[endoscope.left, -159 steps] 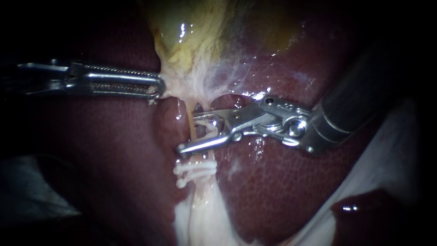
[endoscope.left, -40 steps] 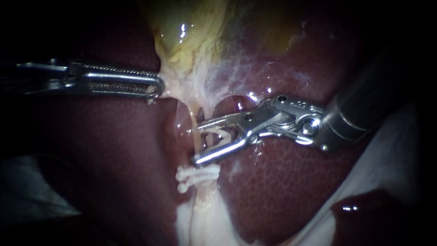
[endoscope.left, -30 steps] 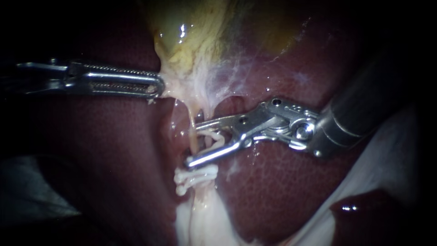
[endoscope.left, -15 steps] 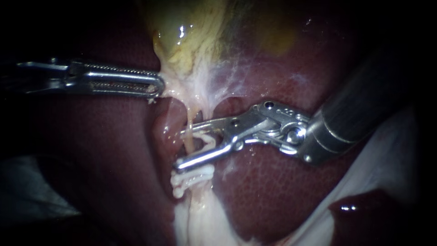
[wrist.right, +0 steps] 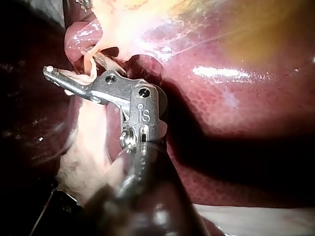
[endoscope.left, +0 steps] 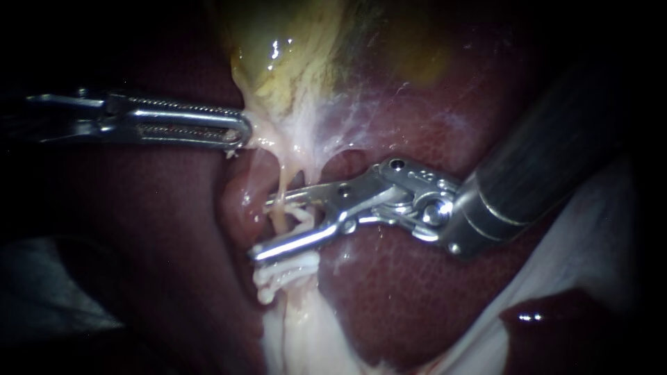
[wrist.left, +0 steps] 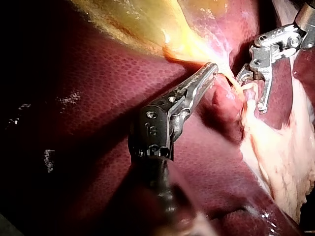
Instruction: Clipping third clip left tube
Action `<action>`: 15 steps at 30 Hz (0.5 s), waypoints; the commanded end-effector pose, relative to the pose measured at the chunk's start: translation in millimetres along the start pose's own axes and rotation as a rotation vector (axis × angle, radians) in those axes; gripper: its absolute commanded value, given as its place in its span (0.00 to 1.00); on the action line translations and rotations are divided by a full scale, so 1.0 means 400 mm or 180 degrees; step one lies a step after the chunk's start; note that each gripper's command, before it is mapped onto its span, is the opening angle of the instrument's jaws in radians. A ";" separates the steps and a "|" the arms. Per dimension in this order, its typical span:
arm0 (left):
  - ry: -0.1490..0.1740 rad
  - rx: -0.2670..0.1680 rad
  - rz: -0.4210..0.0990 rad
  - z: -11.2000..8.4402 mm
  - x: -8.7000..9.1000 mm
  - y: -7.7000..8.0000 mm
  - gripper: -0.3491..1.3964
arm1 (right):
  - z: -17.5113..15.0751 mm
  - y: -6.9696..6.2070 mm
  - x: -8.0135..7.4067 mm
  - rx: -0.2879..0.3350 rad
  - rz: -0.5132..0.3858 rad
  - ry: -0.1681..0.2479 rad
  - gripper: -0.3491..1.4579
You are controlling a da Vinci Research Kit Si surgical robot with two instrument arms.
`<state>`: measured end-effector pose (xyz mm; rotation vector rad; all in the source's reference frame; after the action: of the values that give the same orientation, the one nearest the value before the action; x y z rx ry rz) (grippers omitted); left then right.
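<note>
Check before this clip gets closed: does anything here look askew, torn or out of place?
Nothing stands out. The right tool carries the new clip across the tube, between the gallbladder and the seated clips; the left tool grips the gallbladder.

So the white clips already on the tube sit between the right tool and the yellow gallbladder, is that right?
Not quite. The endoscope view shows the clips on the tube on the far side of the right instrument from the gallbladder. The instrument lies between the two.
</note>
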<state>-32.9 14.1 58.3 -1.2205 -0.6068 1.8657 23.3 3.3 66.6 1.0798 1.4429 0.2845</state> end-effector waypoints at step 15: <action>-0.0001 -0.0002 0.0001 -0.0002 -0.0001 0.0000 0.00 | -0.0022 -0.0003 0.0000 0.0008 0.0002 -0.0002 0.44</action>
<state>-32.8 14.1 58.3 -1.2203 -0.6073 1.8661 22.1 3.7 66.9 1.0836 1.4423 0.2818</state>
